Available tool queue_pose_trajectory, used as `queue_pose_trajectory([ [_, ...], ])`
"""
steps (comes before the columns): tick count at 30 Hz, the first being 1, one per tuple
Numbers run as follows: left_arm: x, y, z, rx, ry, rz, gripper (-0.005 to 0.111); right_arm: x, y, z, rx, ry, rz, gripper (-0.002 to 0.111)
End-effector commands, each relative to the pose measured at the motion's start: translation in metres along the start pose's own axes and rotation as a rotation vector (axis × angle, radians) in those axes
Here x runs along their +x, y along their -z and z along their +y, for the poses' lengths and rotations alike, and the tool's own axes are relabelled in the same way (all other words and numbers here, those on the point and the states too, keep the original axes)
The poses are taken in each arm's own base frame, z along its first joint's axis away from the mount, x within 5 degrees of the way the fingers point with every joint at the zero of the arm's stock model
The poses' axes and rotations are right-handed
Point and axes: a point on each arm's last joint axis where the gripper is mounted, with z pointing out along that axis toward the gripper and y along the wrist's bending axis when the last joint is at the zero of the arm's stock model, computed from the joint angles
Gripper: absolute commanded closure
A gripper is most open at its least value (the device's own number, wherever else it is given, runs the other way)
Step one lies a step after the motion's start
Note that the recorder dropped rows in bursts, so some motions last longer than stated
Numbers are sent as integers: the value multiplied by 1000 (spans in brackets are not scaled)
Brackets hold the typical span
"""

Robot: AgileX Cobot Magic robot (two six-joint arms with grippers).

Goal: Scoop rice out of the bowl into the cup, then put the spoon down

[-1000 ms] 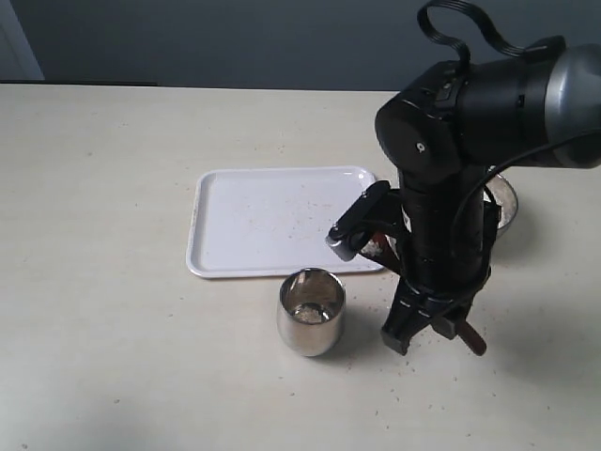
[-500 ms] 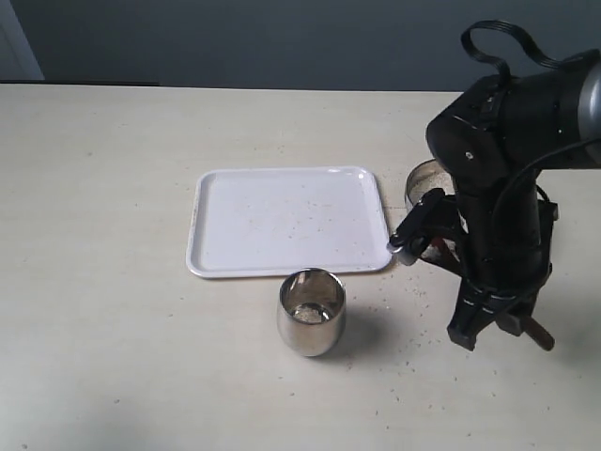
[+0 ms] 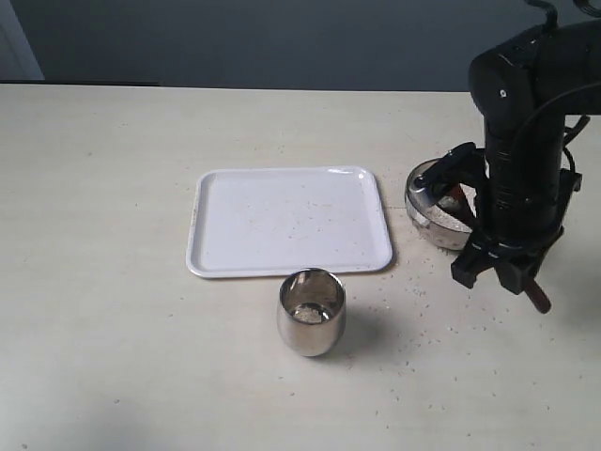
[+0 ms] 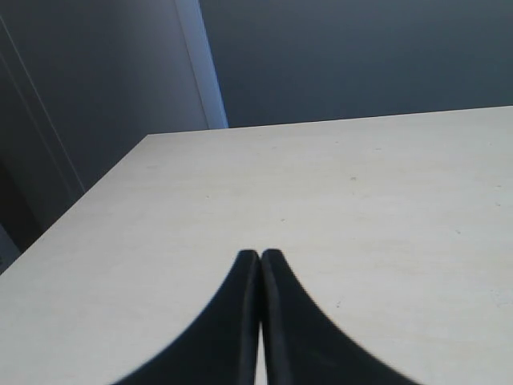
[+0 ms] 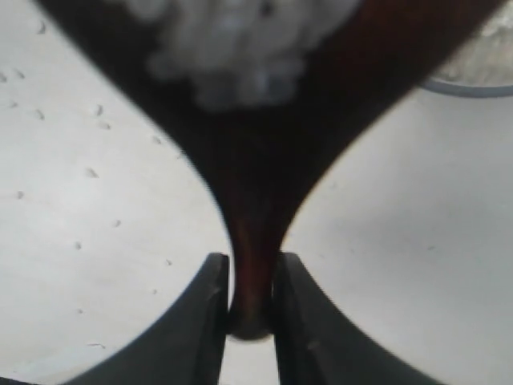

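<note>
- The right gripper (image 3: 503, 272) is clamped on the thin handle of the spoon (image 5: 255, 168), with a jaw pressed to either side. In the exterior view the handle's dark end (image 3: 538, 297) is seen, poking out below the gripper, and part of the spoon shows to the gripper's left, by the bowl.
- A small heap of rice (image 5: 240, 40) is carried on the spoon, blurred close to the wrist camera. It is held over the table (image 3: 113, 357), with the bowl (image 3: 424, 214) just beside it.
- The bowl is placed just right of the tray (image 3: 202, 254). The cup (image 3: 311, 312) is stood in front of the tray, well apart from the bowl.
- The left gripper (image 4: 260, 321) is shown with its jaws pressed together on nothing, above bare table and away from the work.
- The spoon has been brought back to the bowl for another scoop, and open table must then be crossed to the cup. Grains could be shed by any tilt or jerk, and loose grains (image 3: 413, 305) are already scattered there.
- The cup's mouth is narrow. If the spoon is tipped too early or off centre, rice would be spilled outside it.
- The cup is light and rounded, so it could be knocked over if touched by the spoon or the arm.
- The handle is slim and glossy, so it could twist or slip in the grip, and the load would be lost.
</note>
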Motion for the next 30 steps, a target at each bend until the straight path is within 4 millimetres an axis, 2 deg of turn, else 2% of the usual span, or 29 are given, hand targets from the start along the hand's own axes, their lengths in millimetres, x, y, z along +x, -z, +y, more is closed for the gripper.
queue_pose_trajectory([
  [1,-1,1,0,-5,4,-9,106,-4,-2,5,-110,-2,-21,109],
  [5,-1,1,0,-5,4,-9,106,-4,-3,4,-126,-5,-24,109],
  [8,-1,1,0,-5,4,-9,106,-1,-5,-5,-119,-31,-15,109],
  [13,-1,1,0,-5,4,-9,106,5,-11,-24,-26,-95,24,109],
  [18,-1,1,0,-5,4,-9,106,6,-15,-32,51,-110,55,109],
  [30,-1,1,0,-5,4,-9,106,0,-18,-35,142,-57,86,109],
])
